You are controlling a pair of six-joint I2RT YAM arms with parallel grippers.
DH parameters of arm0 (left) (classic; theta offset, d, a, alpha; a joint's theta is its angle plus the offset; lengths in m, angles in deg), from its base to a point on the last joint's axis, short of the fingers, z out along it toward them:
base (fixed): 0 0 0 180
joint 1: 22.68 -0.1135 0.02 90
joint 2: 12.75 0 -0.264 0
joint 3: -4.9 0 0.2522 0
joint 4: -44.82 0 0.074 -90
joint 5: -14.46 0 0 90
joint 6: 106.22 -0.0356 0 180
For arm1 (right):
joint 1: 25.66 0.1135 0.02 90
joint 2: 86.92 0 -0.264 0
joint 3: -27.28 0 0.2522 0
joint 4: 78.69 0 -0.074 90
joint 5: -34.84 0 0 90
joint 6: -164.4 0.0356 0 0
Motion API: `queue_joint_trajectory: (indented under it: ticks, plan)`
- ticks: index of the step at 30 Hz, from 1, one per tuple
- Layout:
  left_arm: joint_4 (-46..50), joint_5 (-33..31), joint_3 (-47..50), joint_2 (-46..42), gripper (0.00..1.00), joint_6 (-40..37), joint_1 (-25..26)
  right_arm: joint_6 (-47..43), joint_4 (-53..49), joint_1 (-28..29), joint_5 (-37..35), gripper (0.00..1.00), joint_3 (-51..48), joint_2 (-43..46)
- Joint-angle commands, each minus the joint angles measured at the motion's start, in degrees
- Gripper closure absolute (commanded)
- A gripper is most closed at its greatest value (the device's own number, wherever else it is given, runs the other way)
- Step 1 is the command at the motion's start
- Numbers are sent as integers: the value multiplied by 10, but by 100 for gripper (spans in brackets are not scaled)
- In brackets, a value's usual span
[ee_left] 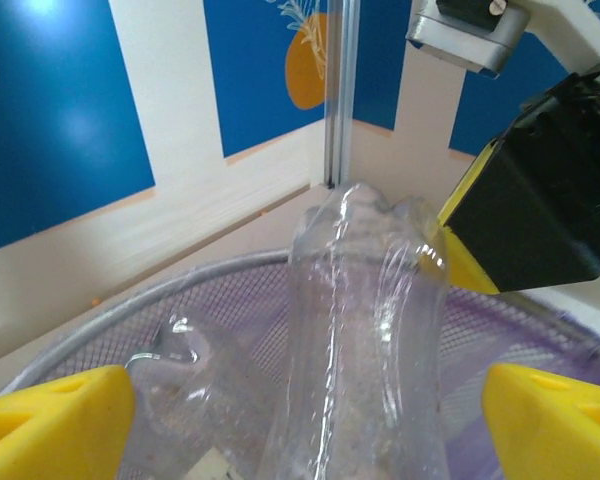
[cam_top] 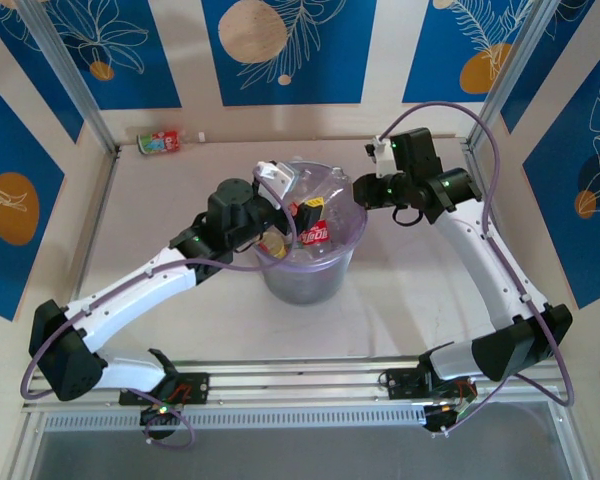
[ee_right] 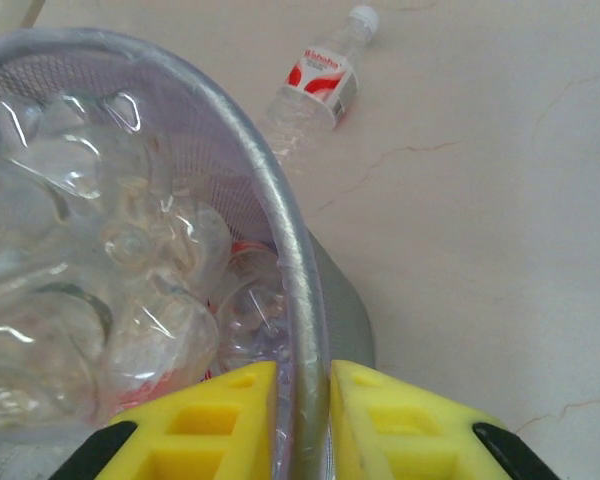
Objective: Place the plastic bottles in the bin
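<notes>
The left gripper [ee_left: 305, 425] hangs over the bin [ee_right: 302, 300] with its yellow fingers [ee_left: 50, 425] spread wide. A clear bottle [ee_left: 365, 320] sits between them, touching neither pad, its lobed base at the far end beyond the fingertips. The right gripper [ee_right: 302, 410] is pinched onto the bin's grey rim, one finger inside the mesh wall and one outside. To the left of those fingers, inside the bin, lie several crumpled clear bottles [ee_right: 130, 300], some showing a red label. Beyond the right fingertips — well apart, out on the pale tabletop [ee_right: 500, 250] — a red-labelled bottle with a white cap [ee_right: 315, 85] lies on its side.
</notes>
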Motion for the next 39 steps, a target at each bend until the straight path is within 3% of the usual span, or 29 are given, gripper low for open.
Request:
queue_joint_trajectory:
  ticks: [1,7,19,22,28,32,39]
  plan:
    - [-28,22,-24,7,15,23,4,-17,-11,-7,-12,79,35,27]
    - [-31,4,-8,1,17,37,3,-20,-9,-20,8,79,79,20]
    - [66,-51,-28,-39,14,73,-38,-14,11,36,48,76,116,-49]
    - [99,-61,-33,-52,12,95,-72,-8,18,43,61,77,98,-50]
    - [191,-58,-78,-22,8,160,-195,-2,26,66,81,77,72,-48]
    - [224,-57,-123,40,7,196,-266,2,32,68,87,77,53,-41]
    - [199,-76,-188,176,7,279,-349,-4,22,65,76,77,56,-31]
